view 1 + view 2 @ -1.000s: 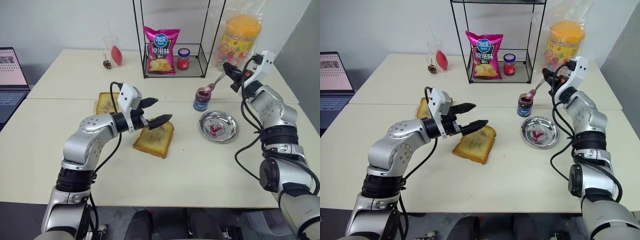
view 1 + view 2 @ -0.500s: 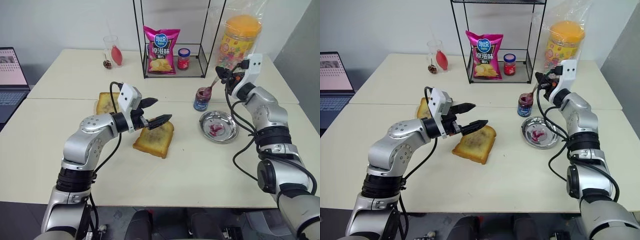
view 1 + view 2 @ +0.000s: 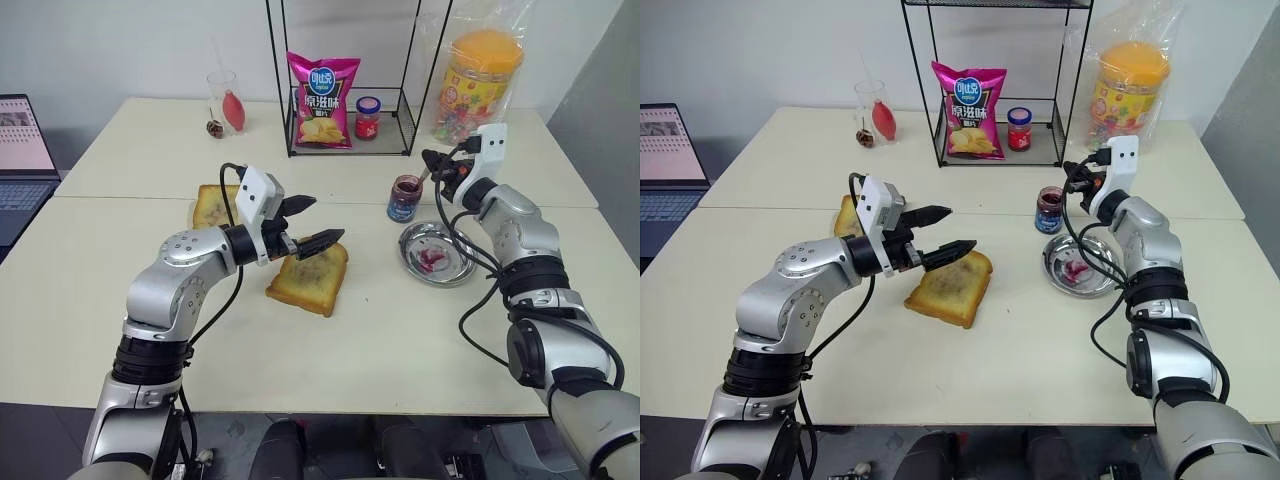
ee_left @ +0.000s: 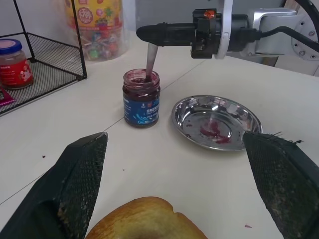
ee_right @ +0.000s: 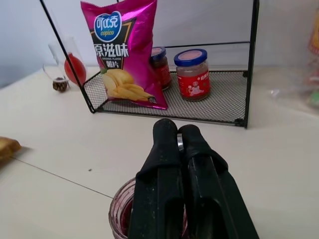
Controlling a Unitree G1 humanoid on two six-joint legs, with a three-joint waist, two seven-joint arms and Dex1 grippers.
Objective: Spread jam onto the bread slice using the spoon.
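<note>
Bread slice (image 3: 308, 277) lies at the frame's centre on the worktop (image 3: 400, 340), under the left fingers (image 3: 318, 240), spread wide and empty. Further back, right of centre, the right fingers (image 3: 432, 161) clamp the spoon (image 4: 149, 59), now lowered into the jam (image 4: 141, 97) jar.

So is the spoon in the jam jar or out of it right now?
In. The spoon, held by the right gripper, dips into the open jam jar.

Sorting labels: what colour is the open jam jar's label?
Blue with white print, on the jam jar; clearest in the left wrist view.
</note>
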